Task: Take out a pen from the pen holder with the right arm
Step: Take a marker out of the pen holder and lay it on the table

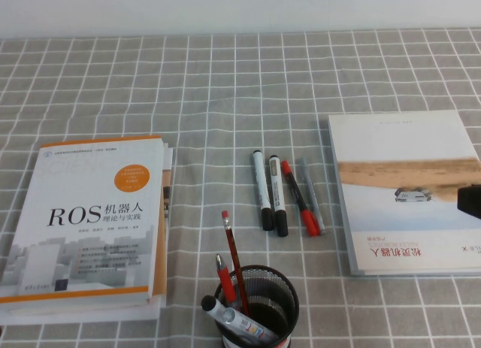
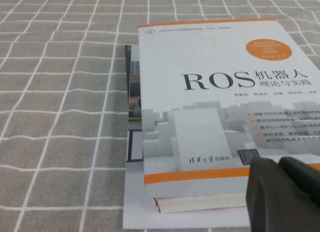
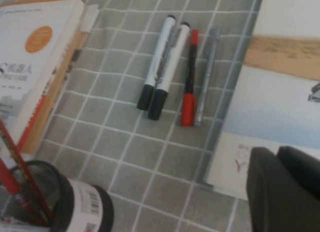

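High view: pen holder (image 1: 290, 303) holds pens (image 1: 234, 261).

The holder (image 1: 291, 295) runs off the high view's bottom edge, base unseen. The left hand (image 2: 281, 174), over the ROS book (image 2: 210, 91) corner, and the right hand (image 3: 278, 162), over the other book (image 3: 280, 101), are each cut by their wrist views' edges.

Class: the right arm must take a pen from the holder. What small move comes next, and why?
Probably swing the right gripper, shut above the white book, towards the pen holder and open it: the red pen stands there untouched. The left gripper hangs shut over the ROS book.
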Action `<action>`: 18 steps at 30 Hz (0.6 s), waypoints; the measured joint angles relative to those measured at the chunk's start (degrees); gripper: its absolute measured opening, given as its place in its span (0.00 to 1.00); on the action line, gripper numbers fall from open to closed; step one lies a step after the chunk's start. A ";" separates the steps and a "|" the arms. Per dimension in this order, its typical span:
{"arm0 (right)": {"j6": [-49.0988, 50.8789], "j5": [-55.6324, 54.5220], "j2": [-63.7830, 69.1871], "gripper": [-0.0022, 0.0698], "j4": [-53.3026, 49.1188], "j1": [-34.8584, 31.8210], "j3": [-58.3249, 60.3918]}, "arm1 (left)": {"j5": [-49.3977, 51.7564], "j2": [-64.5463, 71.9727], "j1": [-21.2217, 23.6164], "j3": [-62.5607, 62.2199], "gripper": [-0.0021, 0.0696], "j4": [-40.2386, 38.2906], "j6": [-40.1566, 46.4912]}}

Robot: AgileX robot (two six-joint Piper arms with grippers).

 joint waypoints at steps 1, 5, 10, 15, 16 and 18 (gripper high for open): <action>2.67 -0.70 0.00 0.01 -3.33 1.01 -0.23 | 0.00 0.00 0.00 0.00 0.02 0.00 0.00; 18.28 -4.77 0.00 0.01 -20.70 8.23 -1.73 | 0.00 0.00 0.00 0.00 0.02 0.00 0.00; 32.34 -11.67 0.08 0.01 -35.53 19.79 -2.65 | 0.00 0.00 0.00 0.00 0.02 0.00 0.00; 40.13 -21.75 1.01 0.01 -43.09 31.83 -2.65 | 0.00 0.00 0.00 0.00 0.02 0.00 0.00; 40.97 -24.20 1.40 0.02 -44.14 33.96 -2.65 | 0.00 0.00 0.00 0.00 0.02 0.00 0.00; 41.79 -29.73 1.96 0.04 -45.17 37.43 -1.74 | 0.00 0.00 0.00 0.00 0.02 0.00 0.00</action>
